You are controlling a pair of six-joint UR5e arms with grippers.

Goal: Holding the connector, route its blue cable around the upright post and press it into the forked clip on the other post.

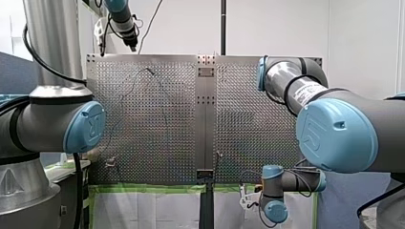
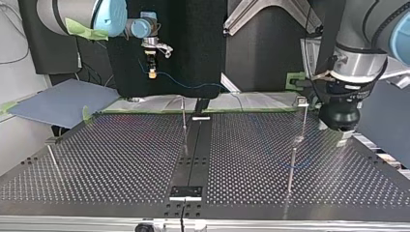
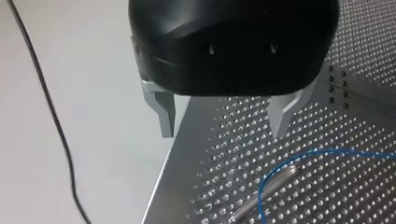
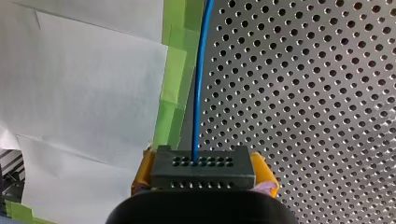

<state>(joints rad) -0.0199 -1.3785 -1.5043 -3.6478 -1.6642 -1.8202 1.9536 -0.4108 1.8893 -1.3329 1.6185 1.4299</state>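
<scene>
Perforated table (image 4: 303, 93) lies ahead of my right gripper (image 4: 203, 170), clamped on the connector (image 4: 203, 179); my left gripper (image 3: 222, 133) hangs spread, empty.

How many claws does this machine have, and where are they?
2. My left claw, black with metal fingers, hangs open over the perforated table's edge. My right claw, with yellow pads, is shut on the connector of the blue cable, near the table's taped edge.
</scene>
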